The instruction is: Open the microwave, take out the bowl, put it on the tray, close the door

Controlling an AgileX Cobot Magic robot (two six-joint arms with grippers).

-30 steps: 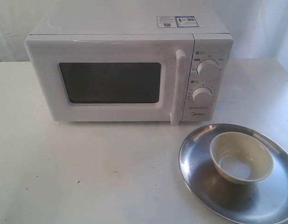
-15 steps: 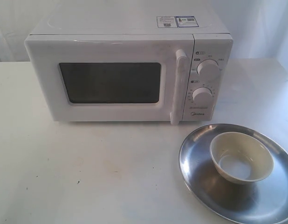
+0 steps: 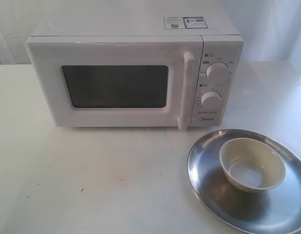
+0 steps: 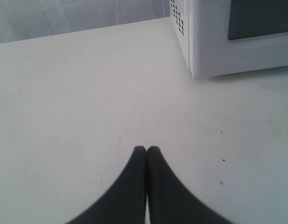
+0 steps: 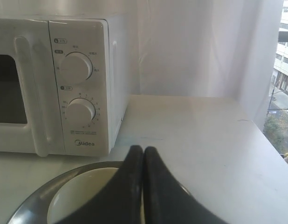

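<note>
Two grippers clenched on nothing; bowl on tray, door shut
One bowl (image 3: 252, 163) sits upright inside the tray (image 3: 209, 170), and the tray lies on the table (image 3: 92, 185) just in front of the microwave (image 3: 116, 22), below its two knobs (image 3: 217, 72). Door (image 3: 116, 83) lies flush against the microwave front, with its handle (image 3: 187, 90) vertical beside the knob panel. Left gripper (image 4: 147, 150) hangs over bare table near the microwave's vented side corner, fingertips pressed together with nothing between them. Right gripper (image 5: 143, 150) hangs above the bowl and the tray rim, in front of the microwave's knob panel, fingertips likewise pressed together and holding nothing
</note>
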